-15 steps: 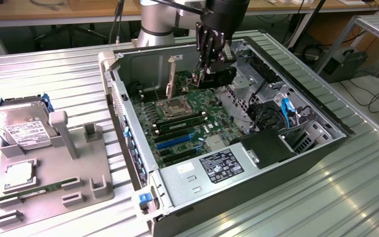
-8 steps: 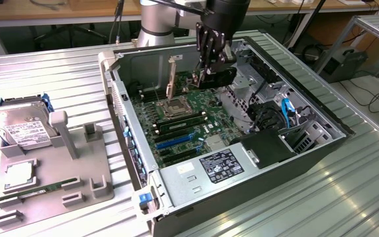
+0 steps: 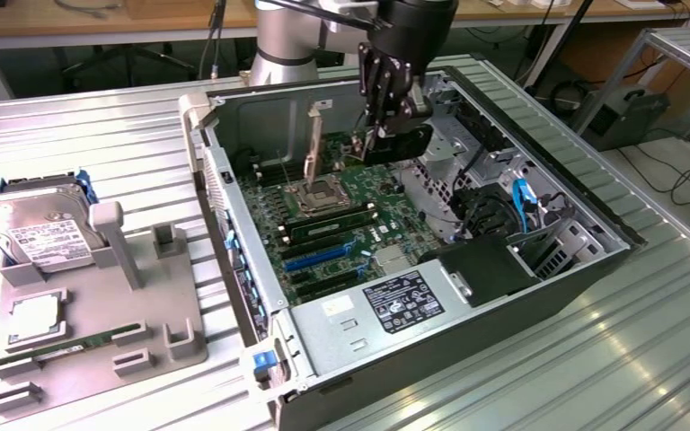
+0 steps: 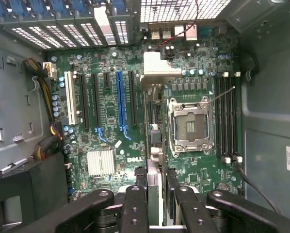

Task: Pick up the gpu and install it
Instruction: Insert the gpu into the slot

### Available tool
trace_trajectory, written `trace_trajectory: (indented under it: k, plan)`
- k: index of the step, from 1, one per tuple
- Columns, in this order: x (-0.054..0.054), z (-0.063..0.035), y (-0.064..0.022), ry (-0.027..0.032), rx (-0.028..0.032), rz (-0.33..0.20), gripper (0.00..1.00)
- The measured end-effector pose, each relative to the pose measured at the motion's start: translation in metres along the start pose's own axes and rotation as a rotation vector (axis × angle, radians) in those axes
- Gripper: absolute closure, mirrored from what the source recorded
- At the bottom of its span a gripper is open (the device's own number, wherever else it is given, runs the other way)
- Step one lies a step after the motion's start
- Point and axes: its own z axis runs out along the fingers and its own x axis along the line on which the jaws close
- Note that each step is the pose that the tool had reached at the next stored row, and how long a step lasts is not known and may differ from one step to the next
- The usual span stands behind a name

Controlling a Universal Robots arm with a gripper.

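In the exterior view, a ribbed metal table (image 3: pixel 632 359) carries an open computer case (image 3: pixel 585 269) at centre, with desks (image 3: pixel 105 22) along the top edge. At upper centre the gripper (image 3: pixel 384 135) is clamped on the gpu (image 3: pixel 402 144) above the motherboard (image 3: pixel 321 233). In the wrist view, the card stands edge-on beside the blue slot (image 4: pixel 119 102). The board reads "DELL" (image 4: pixel 134 159).

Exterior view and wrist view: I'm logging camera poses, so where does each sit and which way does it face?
Exterior view: off the arm, raised, looking down at an angle into the open computer case; the arm and gripper show.
Wrist view: on the wrist, looking past the gripper onto the motherboard; its fingers show.
Shared: the gripper, the gpu it grips, the motherboard, the CPU socket.
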Motion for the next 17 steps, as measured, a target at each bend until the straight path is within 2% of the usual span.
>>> trace_trajectory:
  k: [17]
  plan:
    - [0.0079,0.0019,-0.0005,0.0,0.0,0.0,0.73]
